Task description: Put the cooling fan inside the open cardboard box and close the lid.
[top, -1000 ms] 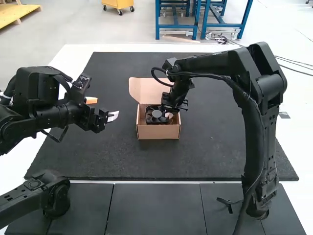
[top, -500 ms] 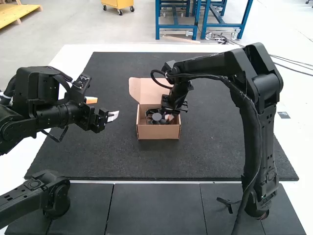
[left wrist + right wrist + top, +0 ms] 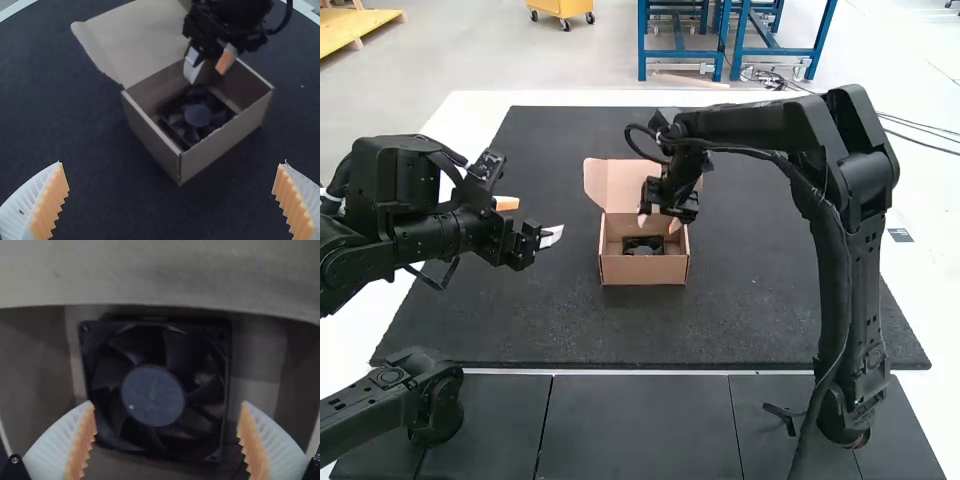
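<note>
The black cooling fan (image 3: 642, 244) (image 3: 196, 116) (image 3: 153, 394) lies flat on the bottom of the open cardboard box (image 3: 642, 264) (image 3: 210, 150) in the middle of the mat. The box's lid flap (image 3: 610, 183) (image 3: 127, 42) stands open at the far side. My right gripper (image 3: 658, 218) (image 3: 206, 61) (image 3: 162, 440) hovers open just above the box's far edge, holding nothing, its white ribbed fingers (image 3: 75, 437) on either side of the fan below. My left gripper (image 3: 542, 240) (image 3: 170, 210) is open to the left of the box, well apart from it.
The box rests on a black mat (image 3: 740, 290) that covers the table's middle. White table edge (image 3: 935, 320) borders the mat on the right.
The right gripper lowered the fan into the box, let go of it and rose to the box's far edge. The left arm has stayed still.
</note>
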